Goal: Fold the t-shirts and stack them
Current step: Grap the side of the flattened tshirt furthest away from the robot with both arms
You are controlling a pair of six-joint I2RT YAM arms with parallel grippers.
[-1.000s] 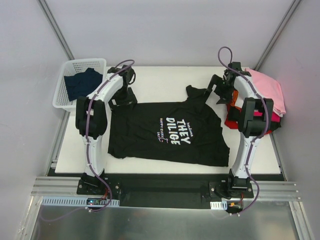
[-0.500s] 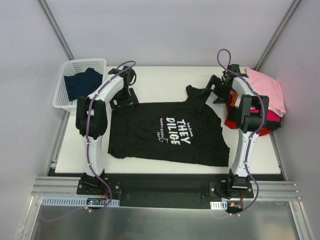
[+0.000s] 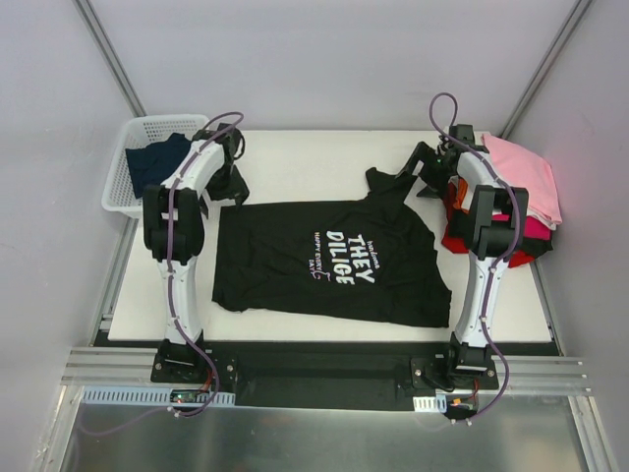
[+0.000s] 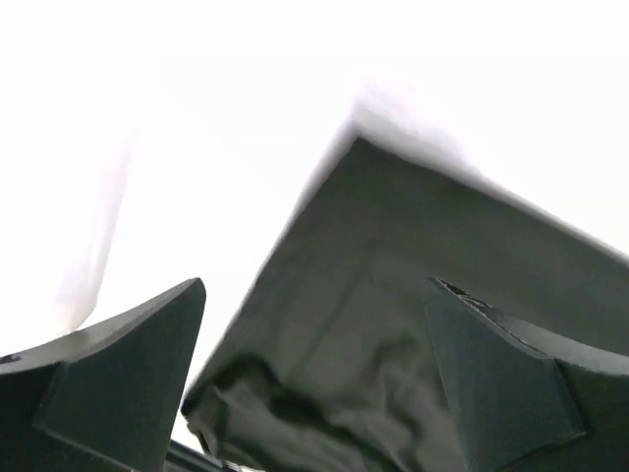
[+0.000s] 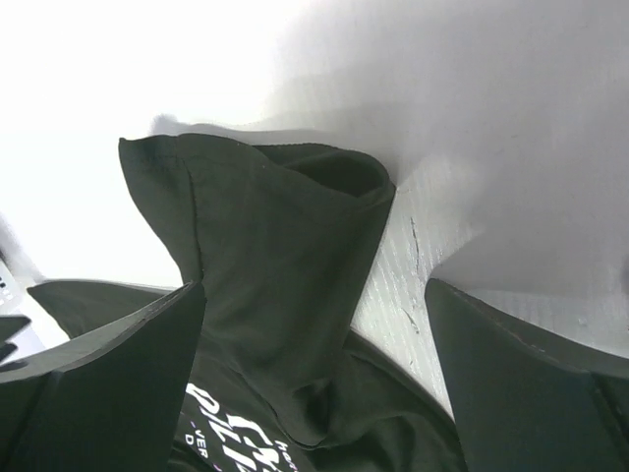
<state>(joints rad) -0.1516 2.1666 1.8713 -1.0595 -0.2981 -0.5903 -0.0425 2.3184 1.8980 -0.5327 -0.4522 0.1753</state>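
A black t-shirt (image 3: pixel 334 258) with white lettering lies spread flat on the white table, one sleeve (image 3: pixel 385 182) poking toward the back. My left gripper (image 3: pixel 229 187) hovers at the shirt's far left corner. In the left wrist view it (image 4: pixel 314 374) is open, with rumpled black cloth (image 4: pixel 393 324) below and between the fingers. My right gripper (image 3: pixel 421 178) is just right of the back sleeve. In the right wrist view it (image 5: pixel 314 374) is open above that sleeve (image 5: pixel 275 246). A pink tee (image 3: pixel 529 175) tops a stack with red cloth (image 3: pixel 455 238) at the right.
A white mesh basket (image 3: pixel 122 167) at the back left holds a dark navy tee (image 3: pixel 157 163). Grey walls enclose the table on three sides. The stack sits at the table's right edge. Bare white table (image 3: pixel 314 157) shows behind the black shirt.
My left gripper has moved left and back, off the shirt's corner toward the basket. My right gripper has shifted slightly back near the sleeve. The shirt lies as before.
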